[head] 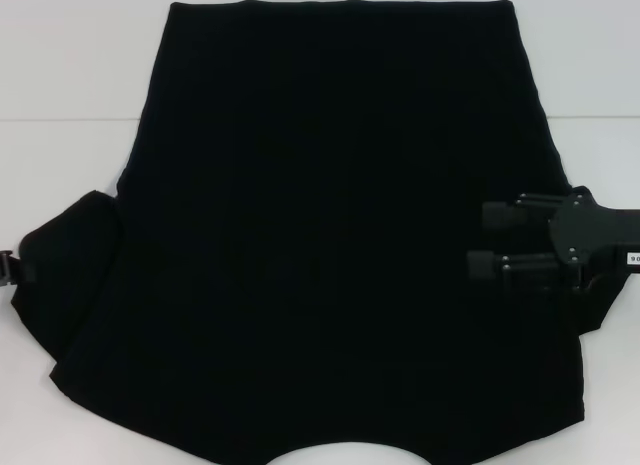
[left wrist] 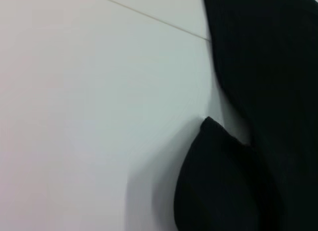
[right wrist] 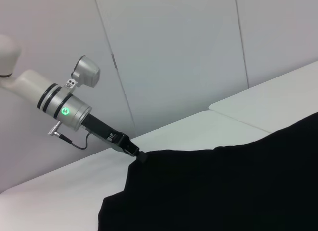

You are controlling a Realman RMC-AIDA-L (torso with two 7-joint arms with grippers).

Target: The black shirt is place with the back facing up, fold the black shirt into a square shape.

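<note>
left hand (right wrist: 140,156) grips black shirt (head: 340,235) sleeve.

The right end effector (head: 482,240) reaches in from the right edge of the head view, its two black fingers (head: 497,216) pointing left and set apart, nothing between them. The left end effector (head: 12,268) shows only as a sliver at the left edge there; in the right wrist view its pale arm (right wrist: 59,104) slopes downward, its fingers closed on the shirt's edge.
</note>
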